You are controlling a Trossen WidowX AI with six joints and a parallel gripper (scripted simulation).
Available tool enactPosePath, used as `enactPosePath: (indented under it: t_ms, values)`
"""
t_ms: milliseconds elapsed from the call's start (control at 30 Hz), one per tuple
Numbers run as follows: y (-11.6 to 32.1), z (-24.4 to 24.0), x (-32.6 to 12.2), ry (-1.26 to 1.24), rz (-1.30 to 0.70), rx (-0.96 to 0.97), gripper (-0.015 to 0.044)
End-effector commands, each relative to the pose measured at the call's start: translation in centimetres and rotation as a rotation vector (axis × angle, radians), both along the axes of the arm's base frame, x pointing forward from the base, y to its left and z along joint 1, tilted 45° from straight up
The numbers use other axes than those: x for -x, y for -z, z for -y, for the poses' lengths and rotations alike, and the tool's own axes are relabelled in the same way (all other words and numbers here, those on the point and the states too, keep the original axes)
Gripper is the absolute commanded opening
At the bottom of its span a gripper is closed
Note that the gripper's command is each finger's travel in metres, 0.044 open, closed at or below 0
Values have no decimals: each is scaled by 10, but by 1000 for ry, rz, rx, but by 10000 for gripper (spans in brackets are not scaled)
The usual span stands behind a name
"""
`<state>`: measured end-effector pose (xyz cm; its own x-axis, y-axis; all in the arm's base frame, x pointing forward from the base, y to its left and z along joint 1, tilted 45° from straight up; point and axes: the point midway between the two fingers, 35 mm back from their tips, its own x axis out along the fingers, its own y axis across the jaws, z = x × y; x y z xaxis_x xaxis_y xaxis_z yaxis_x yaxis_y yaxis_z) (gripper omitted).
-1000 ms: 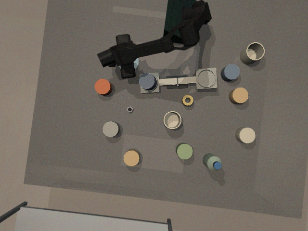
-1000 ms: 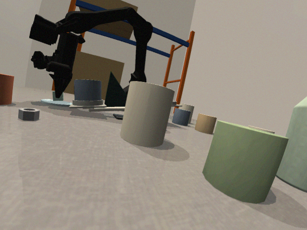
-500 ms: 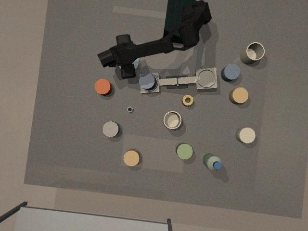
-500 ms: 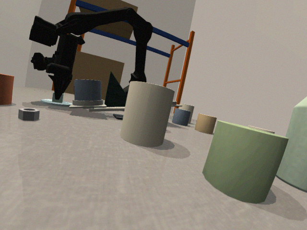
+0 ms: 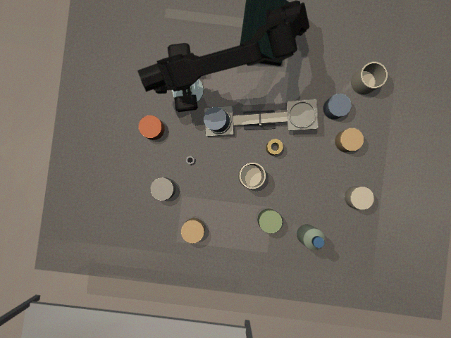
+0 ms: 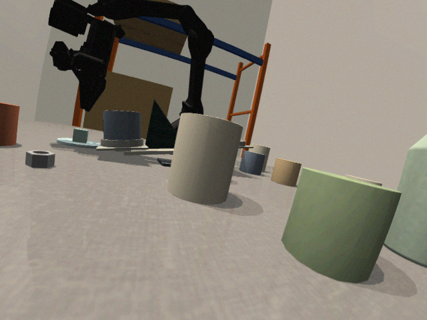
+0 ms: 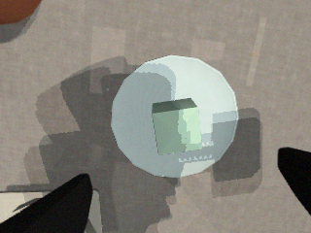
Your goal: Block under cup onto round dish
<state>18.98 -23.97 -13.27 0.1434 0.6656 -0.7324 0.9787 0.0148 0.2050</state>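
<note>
The green block rests on the round pale-blue dish, near its middle in the wrist view. In the top view the arm hides the block; the dish shows partly, in the upper left of the frame. The gripper has its fingers wide apart with nothing between them, its tips higher than the block in the exterior view.

Just beside the dish, toward the center of the top view, a blue cup stands on the left end of the balance. The right end carries a shallow round holder with no cup on it. Further right, another blue cup stands on the table.

Below the balance lie a yellow ring and, further left, a gray hex nut. An open beige cup is near mid-frame. A red-orange cylinder stands at left, a green one lower down, and a pale-green bottle at lower right.
</note>
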Motion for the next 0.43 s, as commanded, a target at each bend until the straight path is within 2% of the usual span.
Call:
enactPosePath:
  t_ms: [0,400]
  values:
    - [-21,18,7,-1,-2,0,440]
    - [-29,25,9,2,-2,1,440]
